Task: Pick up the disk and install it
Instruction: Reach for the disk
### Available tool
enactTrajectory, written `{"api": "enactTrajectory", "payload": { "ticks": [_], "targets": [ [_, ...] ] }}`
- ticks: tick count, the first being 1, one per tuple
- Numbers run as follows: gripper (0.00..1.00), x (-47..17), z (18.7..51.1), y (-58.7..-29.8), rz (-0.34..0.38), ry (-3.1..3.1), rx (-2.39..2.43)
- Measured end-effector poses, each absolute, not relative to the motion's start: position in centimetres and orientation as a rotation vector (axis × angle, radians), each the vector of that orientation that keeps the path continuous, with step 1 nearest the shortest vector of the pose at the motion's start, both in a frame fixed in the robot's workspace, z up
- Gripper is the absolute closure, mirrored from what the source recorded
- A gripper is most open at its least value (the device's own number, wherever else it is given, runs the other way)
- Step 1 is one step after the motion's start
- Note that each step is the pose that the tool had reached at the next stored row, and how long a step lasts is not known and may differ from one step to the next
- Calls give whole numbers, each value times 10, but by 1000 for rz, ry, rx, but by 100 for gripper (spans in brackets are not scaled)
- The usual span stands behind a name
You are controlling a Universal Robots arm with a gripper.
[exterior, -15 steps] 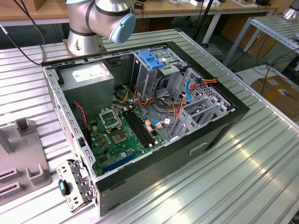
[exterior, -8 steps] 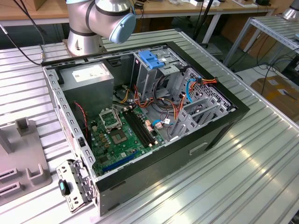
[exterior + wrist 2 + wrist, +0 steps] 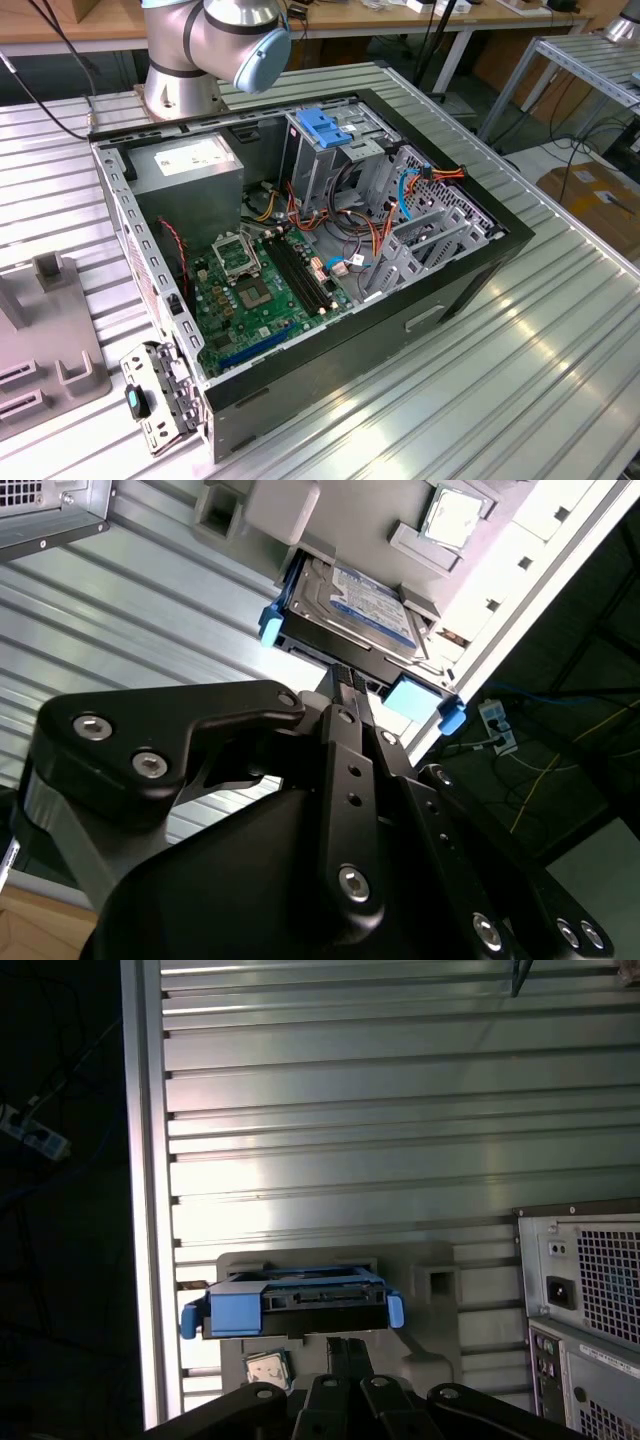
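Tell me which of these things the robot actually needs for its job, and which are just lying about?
For the job: disk in its blue carrier, resting in a grey holder; the jaws, shut and empty, close to it; open computer case, likely its destination.
Lying about: processor chip on the holder; power strip; cardboard box.

Disk: silver-grey metal, blue-and-white label, bright blue carrier frame.
End effector: matte black; its screw heads are silver.
Bench: silver, ribbed in parallel grooves.
Computer case: black shell, grey metal inside.
Motherboard: green.
Cage clips: blue.
Power supply: grey; its label is white.
Cables: red, orange, yellow.
Arm: silver, pale blue cap.
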State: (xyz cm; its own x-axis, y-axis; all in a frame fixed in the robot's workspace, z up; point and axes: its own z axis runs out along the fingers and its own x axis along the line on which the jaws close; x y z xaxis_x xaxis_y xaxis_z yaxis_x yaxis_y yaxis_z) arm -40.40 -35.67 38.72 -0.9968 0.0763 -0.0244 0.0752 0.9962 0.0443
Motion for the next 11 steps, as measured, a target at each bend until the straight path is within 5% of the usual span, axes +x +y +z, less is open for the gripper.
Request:
{"api": "enactTrajectory", "payload": {
  "ticks": [11],
  "targets": [
    [89, -409, 387, -357, 68, 3113, 118]
  ]
}}
